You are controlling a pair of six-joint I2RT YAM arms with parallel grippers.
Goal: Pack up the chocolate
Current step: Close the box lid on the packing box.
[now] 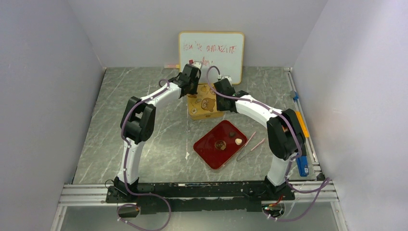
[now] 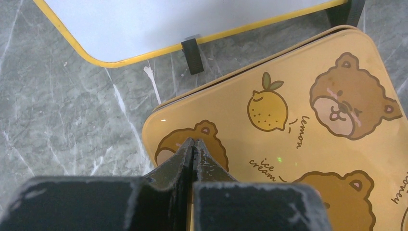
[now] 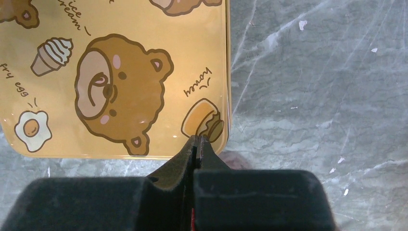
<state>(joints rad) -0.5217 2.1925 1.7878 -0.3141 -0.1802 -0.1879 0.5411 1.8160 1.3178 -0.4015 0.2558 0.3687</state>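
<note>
From above, a few chocolate pieces lie on the red tray, just this side of the yellow tin (lid on), where both arms meet.

Left wrist: the left gripper is pinched closed and empty over a lid corner.

Right wrist: the right gripper is likewise closed on nothing at the lid's edge.

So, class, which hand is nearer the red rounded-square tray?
Right. The right hand is over the yellow bear-print tin's corner beside the red tray; the left hand is over its far corner.
</note>
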